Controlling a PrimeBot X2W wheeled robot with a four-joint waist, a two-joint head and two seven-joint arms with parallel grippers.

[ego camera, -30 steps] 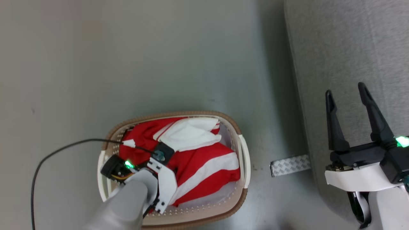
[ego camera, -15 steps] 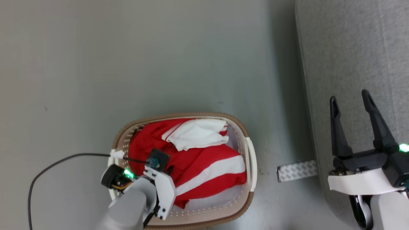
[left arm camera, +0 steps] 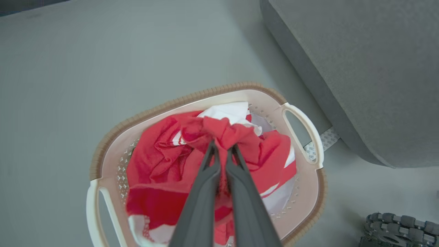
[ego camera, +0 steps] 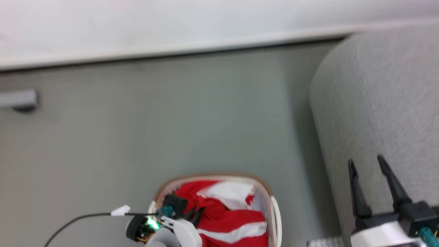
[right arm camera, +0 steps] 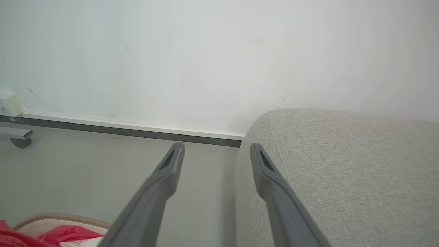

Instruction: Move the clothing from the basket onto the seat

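- Pinches a bunched fold of soft red, white-striped clothing in the clenched left tool.
- Keeps to the rounded white perforated basket with tan-brown rim, on the floor, clothing piled inside.
- Holds the right tool released, fingers spread, over the large light grey woven seat.

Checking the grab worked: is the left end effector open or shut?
Shut: the left end effector pinches a bunched red fold of clothing over the basket.

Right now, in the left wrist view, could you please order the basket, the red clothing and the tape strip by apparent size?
1. basket
2. red clothing, lying inside it
3. tape strip, partly behind the basket
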